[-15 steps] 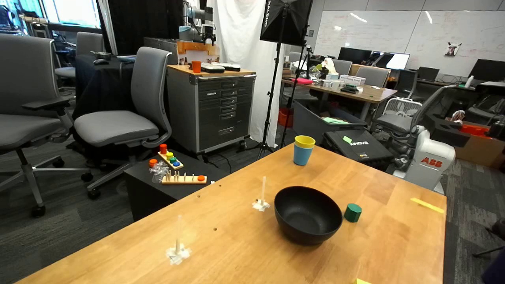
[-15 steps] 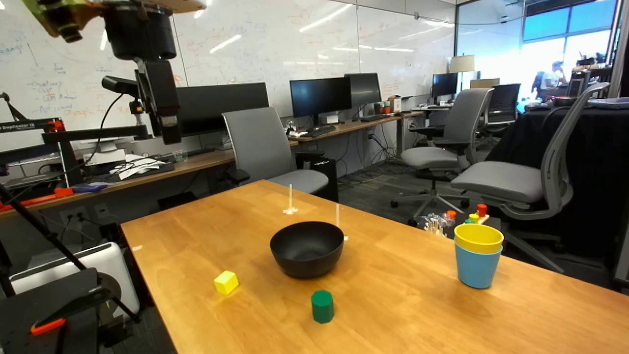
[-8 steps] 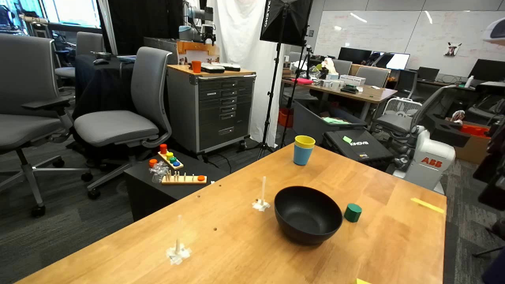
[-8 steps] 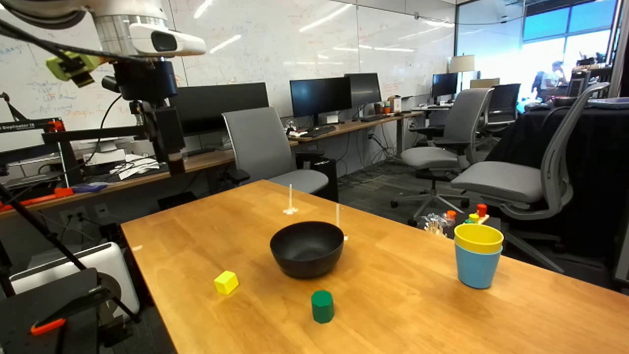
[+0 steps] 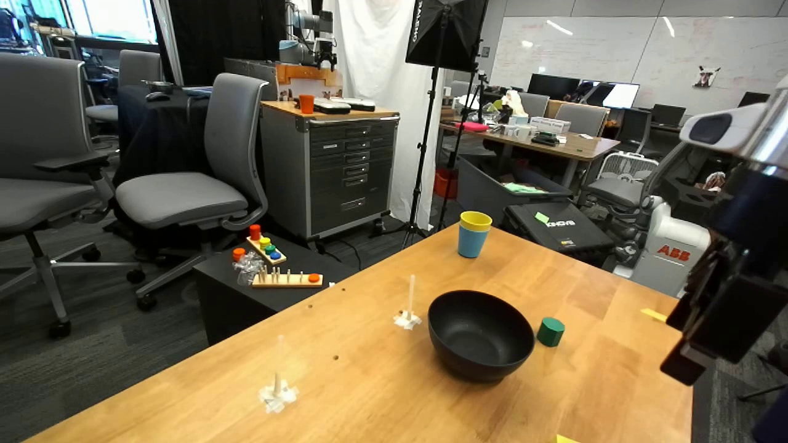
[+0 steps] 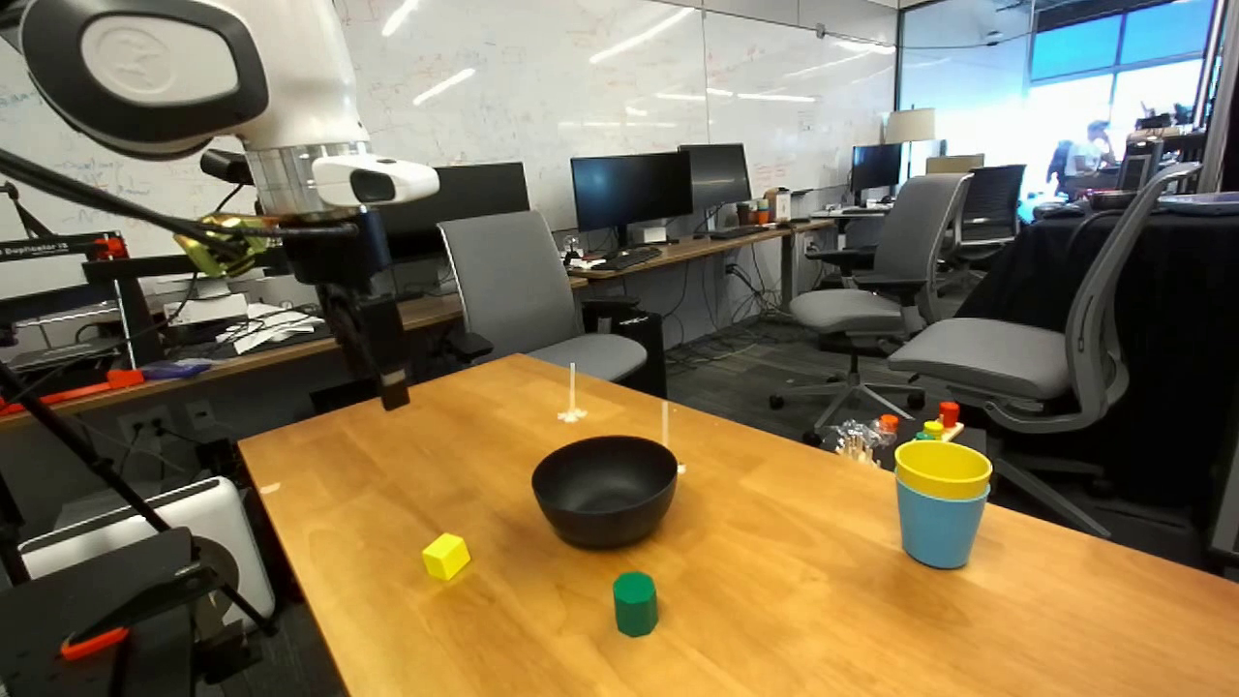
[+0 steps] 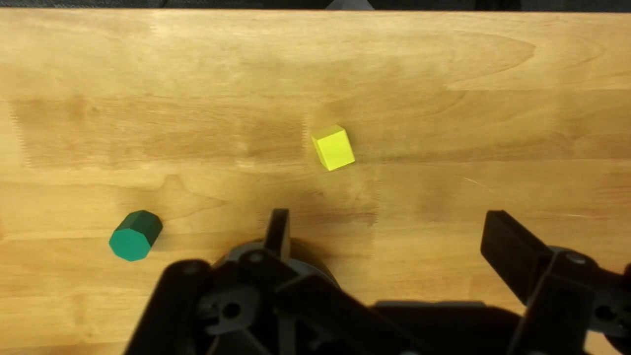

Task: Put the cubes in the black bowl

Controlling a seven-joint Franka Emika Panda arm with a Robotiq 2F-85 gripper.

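Note:
The yellow cube (image 6: 446,557) lies on the wooden table; in the wrist view it (image 7: 335,149) is ahead of the jaws, and an exterior view shows only a corner of it (image 5: 565,439) at the bottom edge. The dark green eight-sided cylinder (image 5: 551,332) stands close beside the black bowl (image 5: 480,335); it also shows in an exterior view (image 6: 636,604) and at left in the wrist view (image 7: 135,236). The bowl (image 6: 605,492) is empty; in the wrist view its rim (image 7: 310,268) is mostly hidden behind a finger. My gripper (image 7: 388,213) is open and empty, in the air above the table.
A yellow cup stacked in a blue cup (image 6: 941,503) stands farther along the table. Two thin upright sticks (image 5: 410,298) are taped to the table near the bowl. A yellow tape strip (image 5: 654,314) lies near the table's edge.
The arm has come down toward the table and into an exterior view from its right side. The blocks and bowl have not moved.

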